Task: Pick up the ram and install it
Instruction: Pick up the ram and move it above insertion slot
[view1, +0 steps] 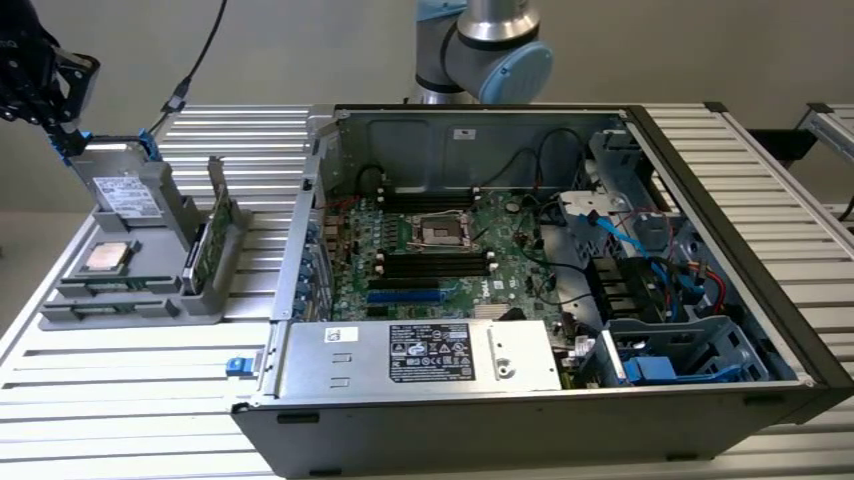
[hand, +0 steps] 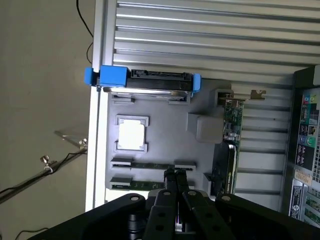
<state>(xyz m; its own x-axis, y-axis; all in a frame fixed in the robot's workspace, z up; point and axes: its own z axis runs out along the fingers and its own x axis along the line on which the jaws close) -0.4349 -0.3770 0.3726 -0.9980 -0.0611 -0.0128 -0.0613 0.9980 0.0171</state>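
Ram (hand: 150, 164) is laid flat in a slot of the gray tray (hand: 165, 135), untouched; in the exterior view it is found at six o'clock from the processor chip (view1: 107, 258). The gripper (hand: 176, 174) is seen clenched on nothing, well above the ram. The tray is set at nine o'clock from the open computer case (view1: 534, 425).

Robotics lab or test workshop, not a home or an office. An industrial robot arm (view1: 483, 45) stands at a ribbed aluminium bench (view1: 134, 400). A grey moulded parts tray (hand: 165, 136) sits directly under the gripper (hand: 176, 173), with loose computer parts in fitted slots. An open desktop computer case (view1: 534, 430) is on the same bench, off to one side of the gripper, with its side panel off and the motherboard (view1: 461, 250) exposed. The plain bare floor (hand: 40, 60) past the bench edge by the gripper has loose cables (hand: 46, 169) lying across it.
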